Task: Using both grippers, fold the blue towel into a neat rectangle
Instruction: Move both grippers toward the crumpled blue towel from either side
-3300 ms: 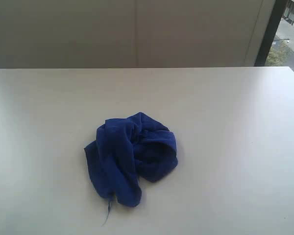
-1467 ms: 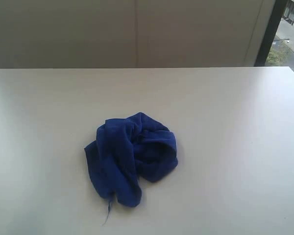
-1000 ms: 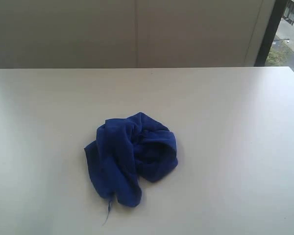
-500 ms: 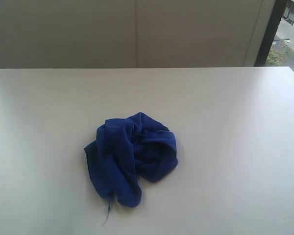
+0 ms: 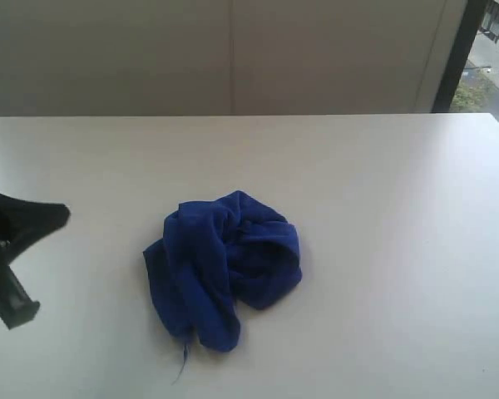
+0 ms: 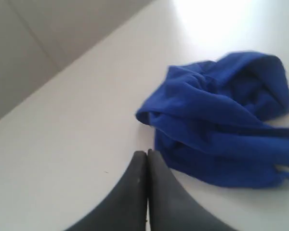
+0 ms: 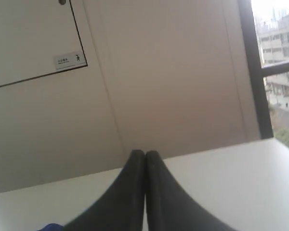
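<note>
Pale tabletop (image 5: 382, 183) | blue towel (image 5: 220, 266) crumpled in a heap near its middle, nothing touching it | my left jaws pressed together, empty, fingertips (image 6: 137, 166) high up, left of the heap | my right jaws pressed together, empty, pointing at the wall (image 7: 173, 72)

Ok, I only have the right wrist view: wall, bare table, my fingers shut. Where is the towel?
Observer: The blue towel lies crumpled in a heap near the middle of the table, nothing folded yet.
Operator: And the left arm?
Observer: The left gripper is high over the table at the left of the exterior view, fingers shut, with bare table between it and the heap.
Operator: Anything sticking out to aim for?
Observer: A thin loose thread trails from the heap's end nearest the exterior camera. No flat corner shows.
</note>
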Available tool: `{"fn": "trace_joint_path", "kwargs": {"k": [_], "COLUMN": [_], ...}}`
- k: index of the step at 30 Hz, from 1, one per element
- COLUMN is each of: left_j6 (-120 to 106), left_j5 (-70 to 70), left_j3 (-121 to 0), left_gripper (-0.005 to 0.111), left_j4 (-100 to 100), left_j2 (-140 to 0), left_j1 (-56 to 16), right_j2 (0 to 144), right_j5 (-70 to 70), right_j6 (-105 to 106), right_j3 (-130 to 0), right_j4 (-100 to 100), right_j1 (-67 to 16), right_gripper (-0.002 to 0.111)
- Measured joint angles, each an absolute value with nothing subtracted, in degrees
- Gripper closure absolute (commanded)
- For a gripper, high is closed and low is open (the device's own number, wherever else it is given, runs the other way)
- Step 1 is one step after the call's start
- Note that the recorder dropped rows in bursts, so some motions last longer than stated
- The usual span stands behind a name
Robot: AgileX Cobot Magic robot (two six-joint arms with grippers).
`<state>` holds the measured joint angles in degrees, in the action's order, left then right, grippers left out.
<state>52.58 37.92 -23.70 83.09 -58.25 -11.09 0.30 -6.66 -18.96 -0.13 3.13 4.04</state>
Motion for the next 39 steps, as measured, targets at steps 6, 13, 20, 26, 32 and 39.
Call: {"fn": "trace_joint_path", "kwargs": {"k": [6,13,20,26,32,39], "left_j6": [45.9,41.2,35.0,26.8,19.3,13.7], "left_j5": [36.6,35.3,34.1,31.0,31.2,35.5], "left_j3": [-25.2,-26.7,-28.0,-29.0,-30.1,-32.4], "left_gripper": [0.107,0.107,0.089,0.06,0.058,0.058], "left_j4": [86.9,91.0,96.1,95.8,91.3,83.3], "left_j2": [-67.7,-76.1,-79.1,-80.8,-84.9,-89.6], "left_j1": [-19.5,-24.9,-26.6,-26.6,-26.7,-26.7], "right_j2": [2.6,20.5,45.2,66.5,80.6,90.1], "right_j5": [3.0,13.9,29.9,47.0,49.9,49.1], "right_j6": [-26.0,-24.1,7.6,36.7,49.0,58.9], "right_j3": [-1.8,-14.5,-31.6,-42.2,-47.4,-50.4], "right_j4": [2.9,0.9,-23.0,-46.2,-53.5,-57.9], "right_j1": [4.0,3.8,0.4,-0.6,-3.1,-8.9], "right_gripper": [0.108,0.108,0.108,0.108,0.093,0.06]}}
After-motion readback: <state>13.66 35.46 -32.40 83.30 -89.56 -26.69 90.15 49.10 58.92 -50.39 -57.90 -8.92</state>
